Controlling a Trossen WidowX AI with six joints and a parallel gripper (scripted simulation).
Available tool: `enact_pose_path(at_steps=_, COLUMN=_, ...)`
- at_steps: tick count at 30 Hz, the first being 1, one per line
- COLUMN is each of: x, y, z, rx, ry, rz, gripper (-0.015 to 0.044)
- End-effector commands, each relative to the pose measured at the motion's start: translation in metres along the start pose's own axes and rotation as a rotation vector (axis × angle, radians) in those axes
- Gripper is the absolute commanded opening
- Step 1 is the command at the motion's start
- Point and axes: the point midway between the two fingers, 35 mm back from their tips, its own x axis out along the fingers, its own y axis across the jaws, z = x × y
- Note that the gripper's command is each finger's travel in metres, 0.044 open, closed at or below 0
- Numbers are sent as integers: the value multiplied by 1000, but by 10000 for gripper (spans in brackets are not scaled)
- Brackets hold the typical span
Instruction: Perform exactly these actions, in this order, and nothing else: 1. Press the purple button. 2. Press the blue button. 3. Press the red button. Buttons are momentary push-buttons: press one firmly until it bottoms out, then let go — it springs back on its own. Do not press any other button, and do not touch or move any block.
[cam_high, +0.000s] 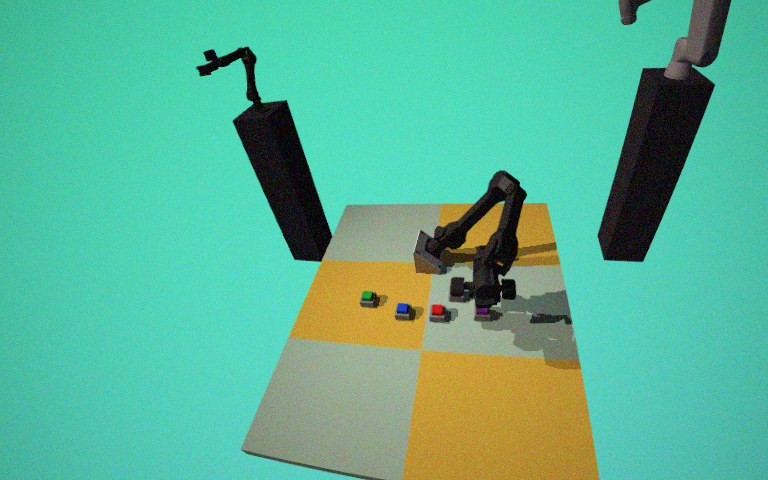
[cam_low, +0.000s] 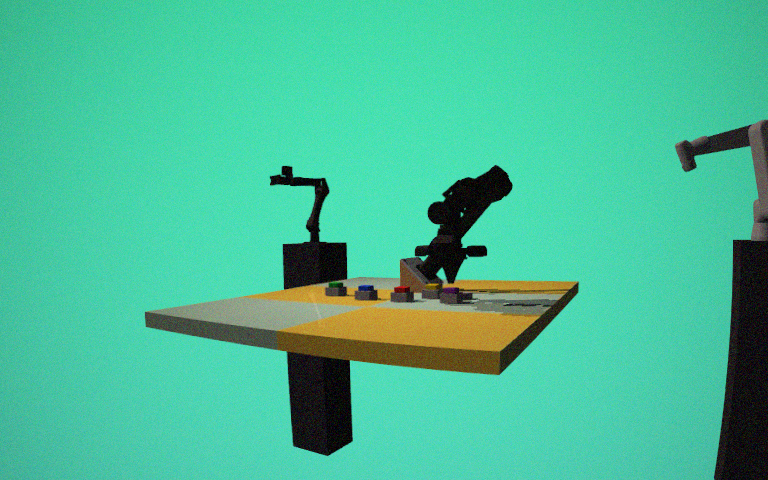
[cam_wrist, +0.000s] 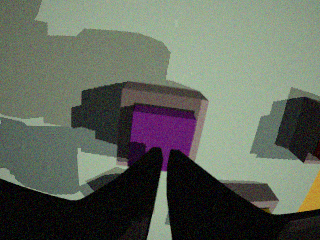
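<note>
No readable text, labels, brands or numbers in any of my three views. The button caps and their housings show plain colour only, and the table panels and pedestals carry no markings I can make out.

The counter (cam_high: 351, 396) is a checkerboard of orange-yellow and pale grey squares, set against a flat turquoise backdrop. Along its middle stand grey-based buttons capped green (cam_high: 367, 296), blue (cam_high: 402, 308), red (cam_high: 437, 310) and purple (cam_high: 481, 310), with a yellow-capped one (cam_low: 433, 286) behind. The arm (cam_high: 492, 226) and its gripper (cam_wrist: 163, 155) are black.
</note>
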Motion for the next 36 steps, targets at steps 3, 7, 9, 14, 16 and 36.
enact_pose_path(at_steps=3, x=-16, y=1, z=1, rx=-7, ry=-3, rz=3, gripper=20)
enact_pose_path(at_steps=7, x=-57, y=0, z=2, rx=-6, ry=-3, rz=-1, gripper=20)
enact_pose_path(at_steps=9, x=-73, y=1, z=0, rx=-6, ry=-1, rz=1, gripper=20)
enact_pose_path(at_steps=14, x=-75, y=1, z=0, rx=-6, ry=-1, rz=1, gripper=20)
enact_pose_path(at_steps=16, x=-75, y=-5, z=3, rx=-5, ry=-2, rz=-4, gripper=20)
enact_pose_path(at_steps=36, x=-76, y=-252, z=15, rx=-7, ry=-2, rz=-9, gripper=20)
